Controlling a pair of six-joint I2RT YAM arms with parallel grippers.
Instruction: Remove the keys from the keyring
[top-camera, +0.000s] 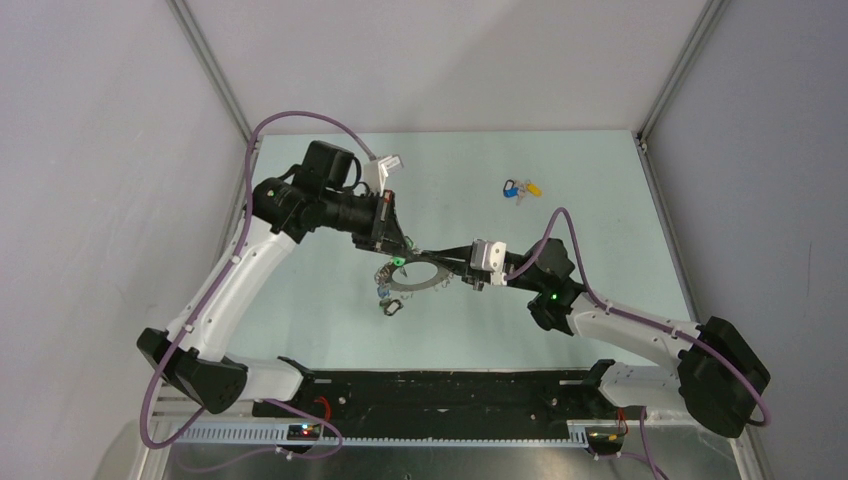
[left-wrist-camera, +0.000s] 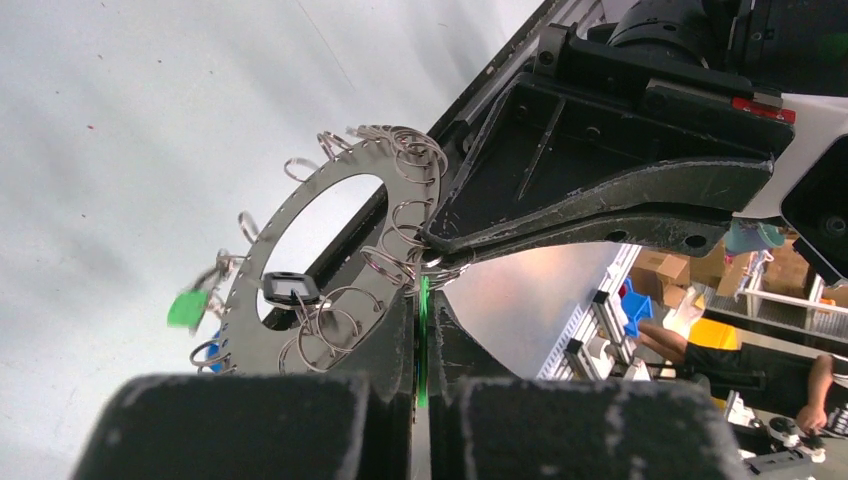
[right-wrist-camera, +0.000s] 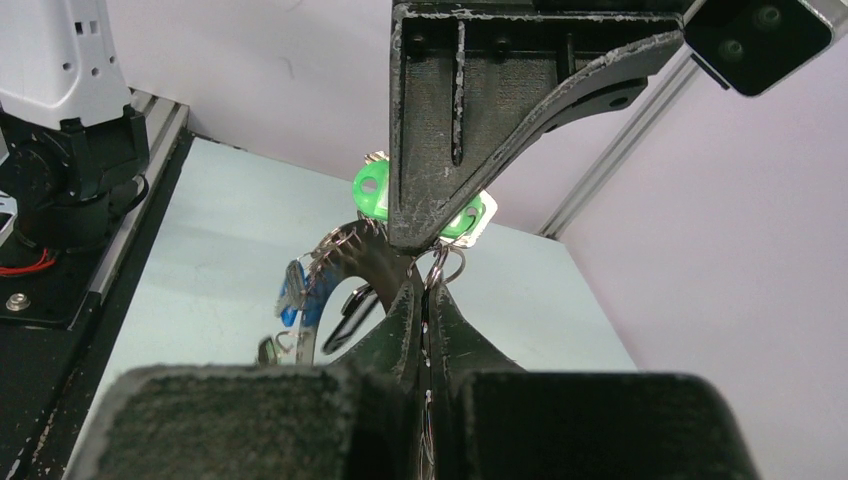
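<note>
No legible text, label, brand, number or sign anywhere in any of the three views.

Toward the far right of your counter lies a small bunch of blue- and yellow-headed keys. White panels close the back and sides, with aluminium posts at the far corners. Your left wrist view catches cardboard boxes and blue bins on shelving.
</note>
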